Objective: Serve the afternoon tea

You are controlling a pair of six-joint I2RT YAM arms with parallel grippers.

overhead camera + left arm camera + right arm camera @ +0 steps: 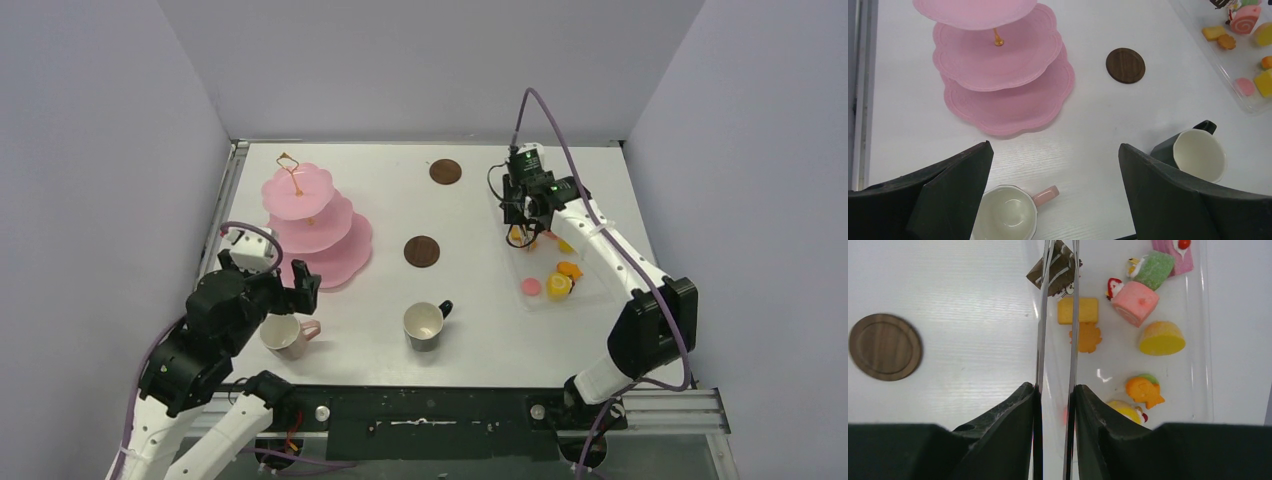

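- The pink three-tier stand (315, 228) stands upright at the far left of the white table (470, 300), with its gold stem and loop on top.
- The left gripper (1053, 150) hovers just in front of the stand's bottom tier, on the near side, with its jaws spread wide.
- The pink mug (1007, 214) sits upright near the stand's front edge, below the left gripper. Its handle points right, away from the stand.
- The black mug (425, 325) sits upright to the right of the pink mug and farther from the stand. It is white inside, and its handle points to the far right.
- One round brown coaster (421, 251) lies flat just right of the stand's bottom tier, not touching it.
- The second coaster (445, 171) lies farther back, to the right of the stand's top tier.
- The clear tray (1193, 370) lies well to the right of the stand, beyond both coasters.
- The toy pastries (1134, 300) lie in the tray: a pink roll, a yellow dome, an orange biscuit, a yellow block and a green sugared piece.
- The right gripper (1055, 390) hangs over the tray's stand-side edge. Its jaws are narrowed onto the metal tongs (1040, 340), with both arms clamped between the fingers.
- The tongs' tips reach a brown chocolate slice (1060, 270) at the tray's stand-side rim. I cannot tell whether they pinch it.
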